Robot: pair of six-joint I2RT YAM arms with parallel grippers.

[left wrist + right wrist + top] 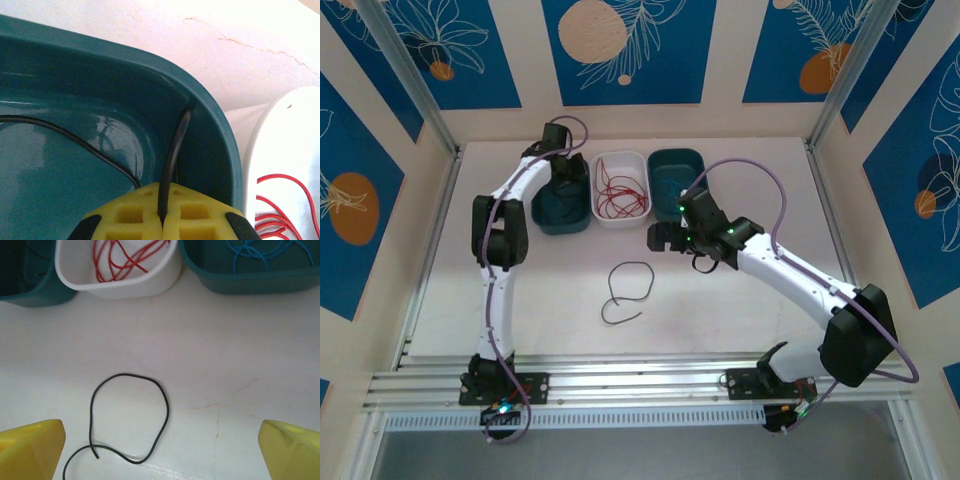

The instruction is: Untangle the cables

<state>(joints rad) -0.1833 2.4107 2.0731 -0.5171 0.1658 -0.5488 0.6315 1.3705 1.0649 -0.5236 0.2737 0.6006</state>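
Observation:
My left gripper (563, 166) hangs inside the left teal bin (558, 222), shut on a black cable (173, 150) that rises from between its yellow pads (195, 220) along the bin's wall (220, 130). Another stretch of black cable (65, 135) lies on the bin's floor. A second black cable (631, 264) lies in a loose loop on the table's middle; in the right wrist view this loop (129, 374) crosses itself near one end. My right gripper (660, 238) hovers open above and behind it, nothing between its fingers (30, 447). Red cables (125, 257) lie in the white bin (125, 287), blue cables (260, 250) in the right teal bin (250, 282).
Three bins stand side by side at the table's back: teal, white (618, 221), teal (676, 152). The white bin's rim (280, 130) with red cable (290, 197) sits just right of the left gripper. Metal frame posts flank the table.

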